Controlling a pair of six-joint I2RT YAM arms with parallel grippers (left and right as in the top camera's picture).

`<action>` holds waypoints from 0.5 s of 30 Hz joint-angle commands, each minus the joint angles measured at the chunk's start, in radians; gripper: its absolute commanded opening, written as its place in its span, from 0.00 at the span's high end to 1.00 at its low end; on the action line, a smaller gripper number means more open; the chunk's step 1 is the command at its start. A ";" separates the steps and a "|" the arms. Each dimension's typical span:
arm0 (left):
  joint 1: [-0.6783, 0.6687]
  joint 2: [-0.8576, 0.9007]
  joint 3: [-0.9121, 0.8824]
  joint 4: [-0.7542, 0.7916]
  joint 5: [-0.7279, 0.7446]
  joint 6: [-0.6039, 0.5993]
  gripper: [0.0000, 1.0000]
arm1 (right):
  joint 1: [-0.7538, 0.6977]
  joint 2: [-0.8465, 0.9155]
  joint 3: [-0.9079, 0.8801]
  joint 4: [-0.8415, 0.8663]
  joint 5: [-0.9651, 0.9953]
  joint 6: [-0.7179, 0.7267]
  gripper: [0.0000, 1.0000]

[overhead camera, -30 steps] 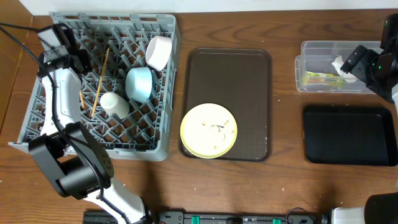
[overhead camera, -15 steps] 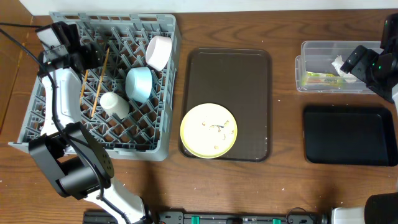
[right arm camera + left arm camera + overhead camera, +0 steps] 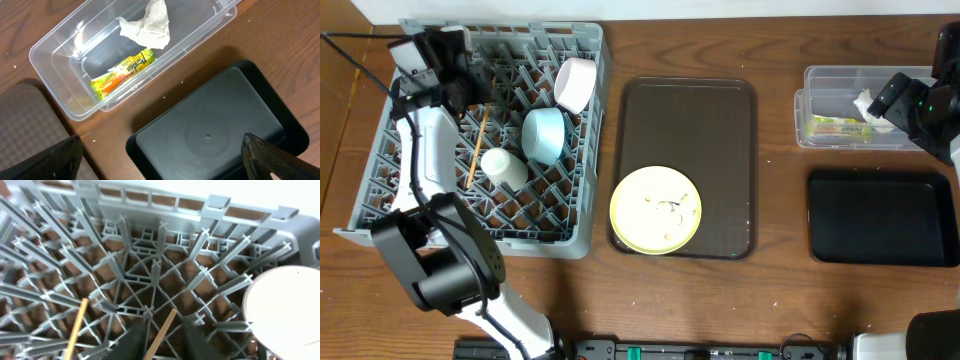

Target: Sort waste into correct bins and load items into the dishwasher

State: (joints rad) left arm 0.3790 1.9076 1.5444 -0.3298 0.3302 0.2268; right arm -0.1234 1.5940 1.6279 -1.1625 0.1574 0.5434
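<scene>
**Left tool** (image 3: 165,347): over the far left part of the grey dish rack (image 3: 588,130), pointing down among the pegs. Its fingers (image 3: 134,342) stand a little apart, with the end of one wooden chopstick (image 3: 161,330) between them. Whether they press on it cannot be told.

**Second chopstick** (image 3: 476,148): lies slanted across the pegs of the rack, just left of the cream cup.

**Cream cup** (image 3: 503,168): in the rack, near its middle, just beside the light blue bowl.

**Light blue bowl** (image 3: 545,135): in the rack, tipped on edge among the pegs.

**Pinkish-white bowl** (image 3: 576,84): in the rack, on edge near the far right corner.

**Yellow plate** (image 3: 655,225): outside the rack, flat on the near end of the dark brown tray (image 3: 720,120). A few small food scraps (image 3: 670,207) lie on its face.

**Right tool** (image 3: 162,160): jaws spread wide with nothing between them, held above the right end of the counter (image 3: 780,300).

**Clear tub** (image 3: 55,60): at the far right of the counter. It holds the crumpled white tissue (image 3: 150,25) and the yellow-green snack wrapper (image 3: 120,70), close together.

**Black tray** (image 3: 215,120): just nearer than the tub and apart from it.
</scene>
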 commanded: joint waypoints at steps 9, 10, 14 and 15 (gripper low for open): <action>0.001 0.068 0.008 0.003 0.025 0.012 0.92 | -0.012 -0.009 0.006 -0.001 0.010 -0.010 0.01; 0.001 0.066 0.008 0.002 0.025 0.012 0.92 | -0.012 -0.009 0.006 -0.001 0.010 -0.010 0.01; 0.003 0.035 0.008 -0.009 0.025 0.011 0.92 | -0.012 -0.009 0.006 -0.001 0.011 -0.010 0.01; 0.003 0.021 0.008 -0.014 0.027 0.011 0.93 | -0.012 -0.009 0.006 -0.001 0.010 -0.010 0.01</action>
State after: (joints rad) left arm 0.3790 1.9747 1.5444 -0.3347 0.3416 0.2333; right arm -0.1234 1.5940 1.6279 -1.1625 0.1574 0.5434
